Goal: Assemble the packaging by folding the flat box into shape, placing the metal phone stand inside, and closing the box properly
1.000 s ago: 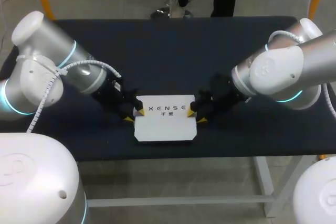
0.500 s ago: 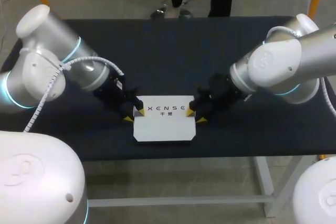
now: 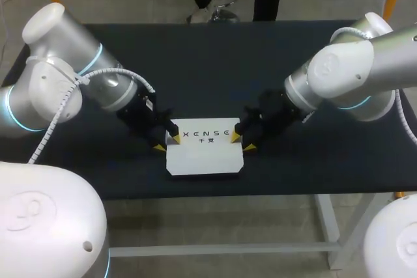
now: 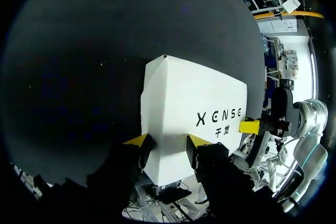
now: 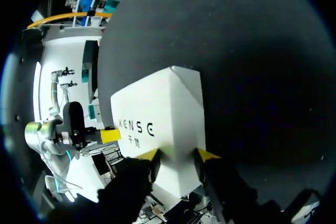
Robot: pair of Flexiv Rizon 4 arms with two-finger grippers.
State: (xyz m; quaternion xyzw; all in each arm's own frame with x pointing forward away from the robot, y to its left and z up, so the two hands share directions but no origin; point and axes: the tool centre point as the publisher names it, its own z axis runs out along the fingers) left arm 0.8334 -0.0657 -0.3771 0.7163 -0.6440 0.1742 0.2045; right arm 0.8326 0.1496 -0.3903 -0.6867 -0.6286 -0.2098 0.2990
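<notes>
One white box (image 3: 205, 157) is seen on the dark tabletop (image 3: 208, 63), near the middle of its front edge, with its broad lettered face turned up. The box is shown as a low, shut shape, and its front corners look cut off at a slant.

The box is flanked by both arms. The left arm (image 3: 71, 89) is brought in from the left side and the right arm (image 3: 352, 83) from the right, and each is angled down toward one end of the box.

The left fingers (image 3: 172, 139) are set at the box's left end, close to its back corner. One yellow tip is laid on the top face and the other is placed just outside the end wall. In the left wrist view the box (image 4: 184, 98) is seen filling the gap between the left fingers (image 4: 137, 141), so that end is gripped from two sides. The tabletop (image 4: 79, 77) lies dark beside it, and a yellow tip of the right fingers (image 4: 251, 126) is seen at the far end.

The right fingers (image 3: 236, 137) are set likewise at the right end. In the right wrist view the box (image 5: 152, 108) is gripped between the right fingers (image 5: 149, 155), on the tabletop (image 5: 252, 77), and a tip of the left fingers (image 5: 110, 135) shows at the far end.
</notes>
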